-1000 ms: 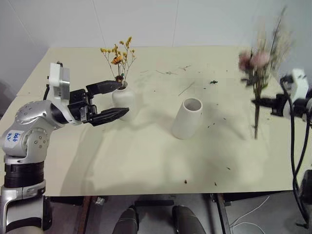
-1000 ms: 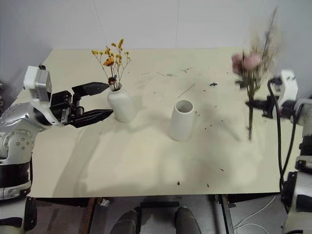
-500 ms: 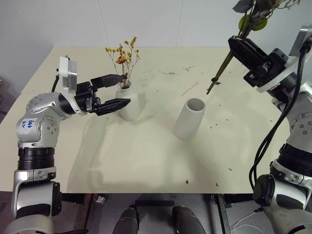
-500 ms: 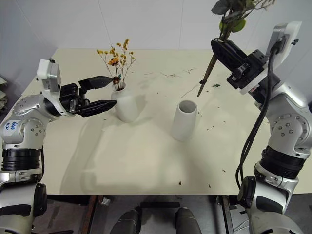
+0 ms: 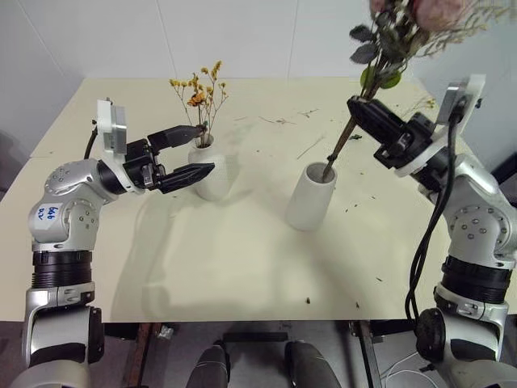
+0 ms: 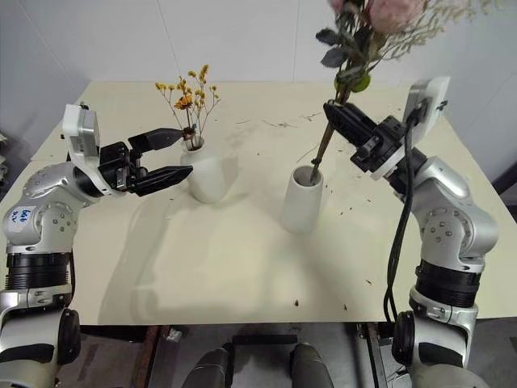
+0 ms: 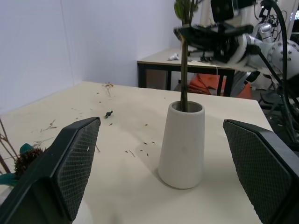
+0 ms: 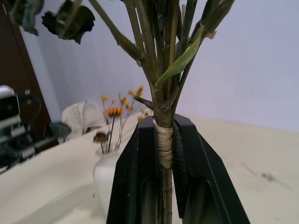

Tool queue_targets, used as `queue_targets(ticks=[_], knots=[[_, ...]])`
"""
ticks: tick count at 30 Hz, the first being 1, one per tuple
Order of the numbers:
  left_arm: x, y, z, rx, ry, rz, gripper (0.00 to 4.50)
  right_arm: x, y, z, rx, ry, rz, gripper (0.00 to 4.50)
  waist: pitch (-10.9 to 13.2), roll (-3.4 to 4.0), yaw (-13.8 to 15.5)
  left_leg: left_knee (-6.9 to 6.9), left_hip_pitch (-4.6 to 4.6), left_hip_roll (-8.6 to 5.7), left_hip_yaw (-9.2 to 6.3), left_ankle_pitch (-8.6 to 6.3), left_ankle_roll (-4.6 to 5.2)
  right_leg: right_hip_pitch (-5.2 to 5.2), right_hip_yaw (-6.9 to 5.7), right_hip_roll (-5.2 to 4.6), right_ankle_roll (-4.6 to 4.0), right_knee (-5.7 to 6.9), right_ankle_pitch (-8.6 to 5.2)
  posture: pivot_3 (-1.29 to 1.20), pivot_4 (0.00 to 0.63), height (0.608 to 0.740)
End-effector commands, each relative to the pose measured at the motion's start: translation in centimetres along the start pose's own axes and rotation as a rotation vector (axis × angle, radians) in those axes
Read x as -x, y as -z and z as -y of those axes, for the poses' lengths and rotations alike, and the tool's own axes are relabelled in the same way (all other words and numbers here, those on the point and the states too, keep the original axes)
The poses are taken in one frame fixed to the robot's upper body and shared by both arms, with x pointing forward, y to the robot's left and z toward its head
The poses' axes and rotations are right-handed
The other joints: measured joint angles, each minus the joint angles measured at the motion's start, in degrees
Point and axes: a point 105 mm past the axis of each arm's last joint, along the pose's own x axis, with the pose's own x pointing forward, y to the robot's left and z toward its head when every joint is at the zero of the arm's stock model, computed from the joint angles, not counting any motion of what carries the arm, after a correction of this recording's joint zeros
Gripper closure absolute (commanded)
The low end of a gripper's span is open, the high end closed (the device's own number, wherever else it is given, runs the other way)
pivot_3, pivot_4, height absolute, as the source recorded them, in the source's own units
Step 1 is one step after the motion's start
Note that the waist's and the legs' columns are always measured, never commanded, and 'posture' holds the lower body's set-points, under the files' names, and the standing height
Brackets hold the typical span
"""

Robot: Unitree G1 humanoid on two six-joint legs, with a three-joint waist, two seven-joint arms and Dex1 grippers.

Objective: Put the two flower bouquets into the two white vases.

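Note:
The small bouquet [image 5: 198, 93] of yellow-orange dried flowers stands in the squat white vase [image 5: 214, 179] at the table's left. My left gripper [image 5: 204, 149] hovers open beside this vase's neck, its fingers [image 7: 74, 163] spread wide with nothing between them. The tall tapered white vase [image 5: 311, 198] stands at the middle of the table. My right gripper [image 5: 355, 113] is shut on the stems of the large pink-rose bouquet [image 5: 388, 32] above and to the right of it. The bouquet leans, and its stem ends [image 7: 183, 88] sit inside the tall vase's mouth.
Loose twig scraps and petals [image 5: 279, 121] lie scattered over the far half of the cream table [image 5: 242, 275]. The table's front edge runs well in front of the vases. A white wall backs the table. Another table [image 7: 187, 63] stands farther off.
My right gripper has swung the large bouquet in from the table's right side, and the stem ends have come down into the tall vase's mouth. The left gripper has stayed by the squat vase.

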Motion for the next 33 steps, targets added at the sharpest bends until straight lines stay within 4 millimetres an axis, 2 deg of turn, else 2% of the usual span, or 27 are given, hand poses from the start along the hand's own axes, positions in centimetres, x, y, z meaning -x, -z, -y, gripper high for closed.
queue_targets(ticks=[1, 3, 7, 14, 22, 26, 29, 33], knots=[[0.3, -1.4, 0.2, -0.066, -0.008, 0.019, 0.0, -0.1, -0.3, -0.7, 0.042, -0.031, 0.032, 4.46, 0.0, 0.0, -0.01, 0.0, 0.0, 0.0, 0.0, 0.0, 0.0, 0.0, 0.0, 0.0, 0.0, 0.0, 0.0, 0.0, 0.15, 0.74], [0.4, -1.5, 0.4, -0.069, -0.017, 0.019, 0.0, 0.1, 0.6, -1.2, 0.053, -0.05, 0.009, 3.74, 0.0, 0.0, 0.0, 0.0, 0.0, 0.0, 0.0, 0.0, 0.0, 0.0, 0.0, 0.0, 0.0, 0.0, 0.0, 0.0, 0.15, 0.74], [0.5, -1.6, 0.4, -0.074, -0.026, 0.018, 0.0, 0.3, 1.0, -1.1, 0.078, -0.057, -0.005, 2.44, 0.0, 0.0, -0.01, 0.0, 0.0, 0.0, -0.01, 0.0, 0.0, 0.01, 0.0, 0.0, 0.0, -0.01, 0.0, 0.0, 0.15, 0.74], [0.5, -1.8, 0.0, -0.07, -0.056, 0.034, 0.0, 1.3, 0.2, -0.1, 0.164, -0.046, -0.038, 0.05, 0.0, 0.0, 0.17, 0.0, 0.0, -0.01, -0.01, 0.0, 0.0, 0.01, 0.0, 0.0, 0.0, -0.03, 0.0, 0.0, 0.15, 0.74], [0.4, -1.2, -0.3, -0.057, -0.058, 0.025, 0.0, 3.7, -0.2, 0.6, 0.25, -0.058, -0.151, 0.02, 0.0, -0.01, 0.61, 0.0, -0.01, -0.01, 0.0, 0.0, 0.0, 0.02, 0.0, 0.0, 0.0, -0.08, 0.0, 0.0, 0.15, 0.74], [0.4, -0.9, -0.3, -0.06, -0.038, 0.007, 0.0, 5.7, 0.3, 0.6, 0.266, -0.085, -0.25, 0.02, 0.0, -0.01, 1.09, 0.0, 0.0, -0.01, 0.0, 0.0, 0.0, 0.02, 0.0, 0.0, 0.0, -0.07, 0.0, 0.0, 0.15, 0.74], [0.8, -0.6, -0.3, -0.062, -0.026, -0.02, 0.0, 7.4, 0.5, 0.2, 0.272, -0.122, -0.343, 0.02, 0.0, -0.01, 1.33, 0.0, -0.01, -0.01, 0.0, -0.01, 0.01, 0.04, 0.0, 0.0, 0.0, -0.14, 0.0, 0.0, 0.15, 0.74], [2.5, 0.0, -0.5, -0.057, -0.025, -0.082, 0.0, 9.6, 0.2, 0.9, 0.336, -0.128, -0.46, 0.02, 0.01, -0.02, 1.26, 0.0, -0.02, -0.03, 0.01, -0.01, 0.01, 0.05, 0.0, 0.0, 0.0, -0.16, 0.0, 0.0, 0.15, 0.74]])
